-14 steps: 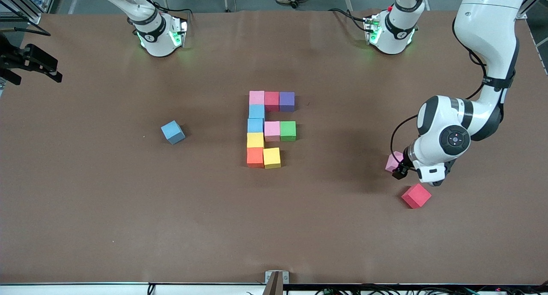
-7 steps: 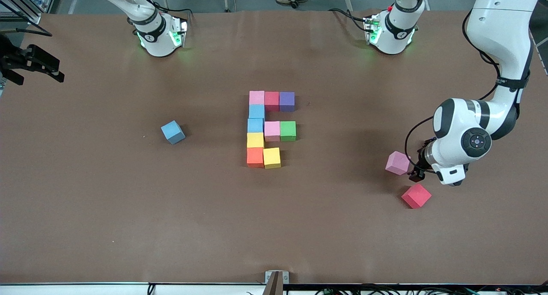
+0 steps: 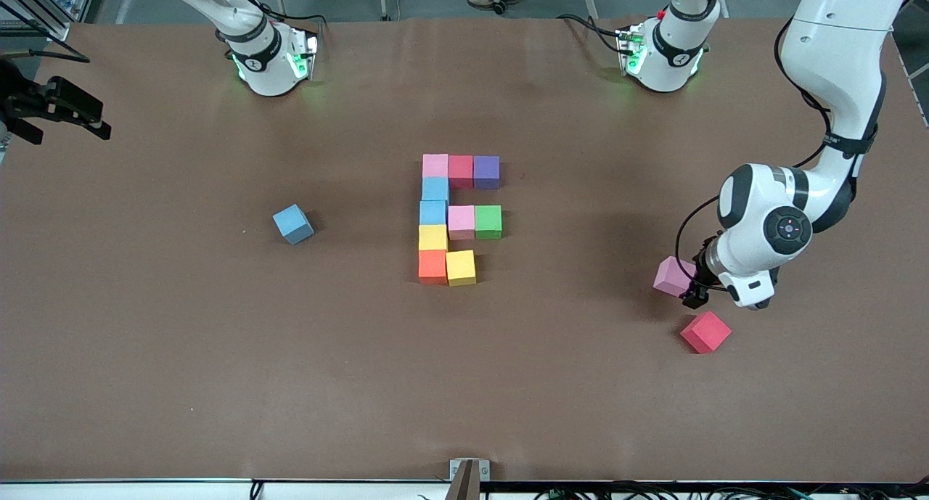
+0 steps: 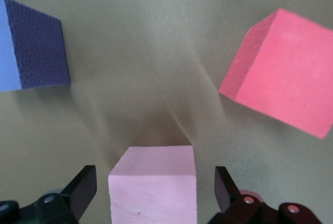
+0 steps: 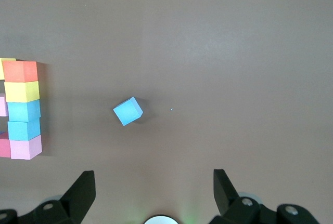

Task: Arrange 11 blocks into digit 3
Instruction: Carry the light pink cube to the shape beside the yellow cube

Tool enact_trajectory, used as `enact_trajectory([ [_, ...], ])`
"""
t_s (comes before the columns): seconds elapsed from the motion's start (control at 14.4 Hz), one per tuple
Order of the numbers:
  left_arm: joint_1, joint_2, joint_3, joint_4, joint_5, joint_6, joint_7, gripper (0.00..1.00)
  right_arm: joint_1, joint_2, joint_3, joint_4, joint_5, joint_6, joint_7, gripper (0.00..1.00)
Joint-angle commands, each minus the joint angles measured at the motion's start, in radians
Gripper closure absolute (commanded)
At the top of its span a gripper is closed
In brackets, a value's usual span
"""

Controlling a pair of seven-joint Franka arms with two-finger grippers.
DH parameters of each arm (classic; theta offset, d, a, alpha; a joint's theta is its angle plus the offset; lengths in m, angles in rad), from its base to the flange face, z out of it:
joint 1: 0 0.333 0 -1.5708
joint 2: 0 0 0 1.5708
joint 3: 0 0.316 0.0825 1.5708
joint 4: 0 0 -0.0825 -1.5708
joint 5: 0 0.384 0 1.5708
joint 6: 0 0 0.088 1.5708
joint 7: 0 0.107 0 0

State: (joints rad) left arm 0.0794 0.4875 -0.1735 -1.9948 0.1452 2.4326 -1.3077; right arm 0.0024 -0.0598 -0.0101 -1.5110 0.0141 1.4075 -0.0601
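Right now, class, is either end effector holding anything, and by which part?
Nothing is held. The left end effector stands open around the loose pink foam cube, fingers clear of its sides. The right end effector waits open.

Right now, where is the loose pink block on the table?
The loose pink block lies toward the left arm's end of the table, just farther from the front camera than the loose red block. The open left gripper straddles it.
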Motion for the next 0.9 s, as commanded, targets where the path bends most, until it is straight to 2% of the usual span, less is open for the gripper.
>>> enact_trajectory([
  [0.0, 0.003, -0.006, -0.006, -0.035, -0.015, 0.031, -0.007, 0.00, -0.010, -0.005, 0.007, -0.003, 0.012, -0.010, 0.029, 0.00],
  [0.14, 0.002, 0.000, -0.008, -0.036, -0.015, 0.033, -0.007, 0.09, -0.010, -0.005, 0.007, -0.003, 0.012, -0.009, 0.029, 0.00],
  [0.35, -0.012, 0.003, -0.008, -0.033, -0.015, 0.031, -0.013, 0.40, -0.013, -0.008, 0.004, -0.018, 0.045, 0.005, 0.028, 0.00],
  [0.48, -0.013, 0.008, -0.017, -0.024, -0.015, 0.031, -0.050, 0.55, -0.012, -0.008, 0.002, -0.018, 0.049, 0.004, 0.025, 0.00],
  [0.62, -0.016, 0.009, -0.032, -0.004, -0.015, 0.023, -0.094, 0.62, -0.012, -0.008, 0.002, -0.020, 0.043, 0.004, 0.016, 0.00],
  [0.83, -0.042, 0.022, -0.047, 0.033, -0.015, 0.020, -0.186, 0.63, -0.007, -0.009, 0.004, -0.018, 0.011, 0.007, 0.011, 0.00],
])
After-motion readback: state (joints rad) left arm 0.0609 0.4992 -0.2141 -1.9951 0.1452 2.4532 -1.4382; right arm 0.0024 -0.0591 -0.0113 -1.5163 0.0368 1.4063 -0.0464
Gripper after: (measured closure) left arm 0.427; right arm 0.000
